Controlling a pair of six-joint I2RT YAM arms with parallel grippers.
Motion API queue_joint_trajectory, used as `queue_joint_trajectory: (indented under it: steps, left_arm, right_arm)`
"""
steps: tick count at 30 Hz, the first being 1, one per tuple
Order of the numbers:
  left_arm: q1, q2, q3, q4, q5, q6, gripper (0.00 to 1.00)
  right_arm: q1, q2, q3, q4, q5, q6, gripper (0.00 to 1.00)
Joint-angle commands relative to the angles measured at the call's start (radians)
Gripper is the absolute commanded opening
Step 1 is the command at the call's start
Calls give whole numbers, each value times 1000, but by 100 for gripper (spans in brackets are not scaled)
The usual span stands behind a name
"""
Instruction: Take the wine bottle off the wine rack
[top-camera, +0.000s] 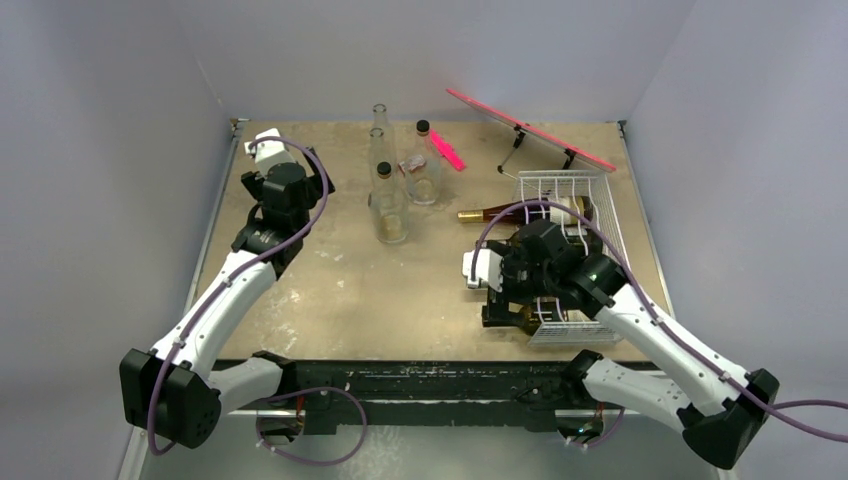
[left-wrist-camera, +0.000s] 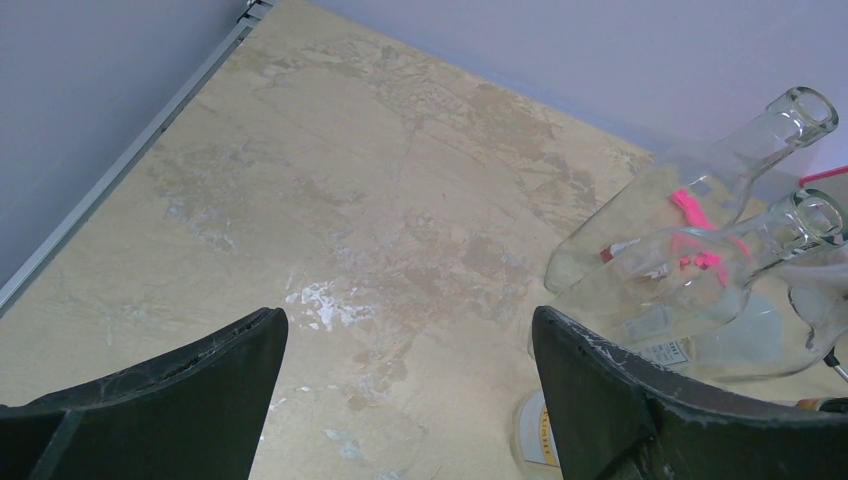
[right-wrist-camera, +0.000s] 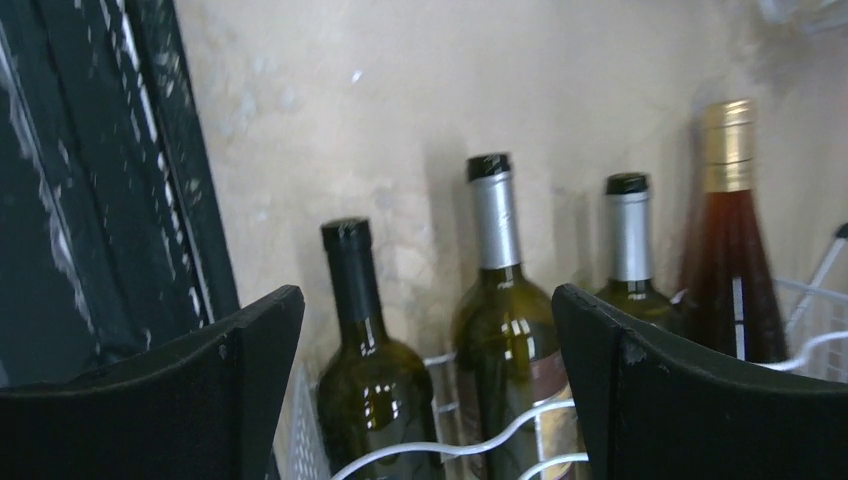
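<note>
Right gripper (right-wrist-camera: 425, 300): jaws spread wide, gripping nothing.
Wine bottles (right-wrist-camera: 500, 340): four lying in wine rack (top-camera: 603, 196); two necks framed between this gripper's fingers.
Left gripper (left-wrist-camera: 408, 320): wide, empty; clear bottles (left-wrist-camera: 690, 240) off to its right.

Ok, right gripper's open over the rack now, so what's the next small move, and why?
Probably nudge the right gripper sideways to centre it on one neck. Its jaws stand open and empty, but both the black-necked bottle and the silver-necked bottle beside it, lying in the wine rack, show between them, neither centred.
</note>
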Motion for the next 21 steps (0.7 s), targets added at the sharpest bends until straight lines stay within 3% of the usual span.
queue_joint_trajectory:
  steps: [1, 15, 21]
  left_arm:
    - [-5, -21, 53, 28, 11, -11, 92]
    - [-4, -22, 53, 25, 4, -8, 92]
    - [-4, -22, 59, 20, 6, -8, 92]
  right_arm:
    - [5, 47, -56, -137, -9, -141, 95]
    - [24, 355, -82, -26, -12, -182, 70]
    - [66, 425, -110, -33, 27, -174, 71]
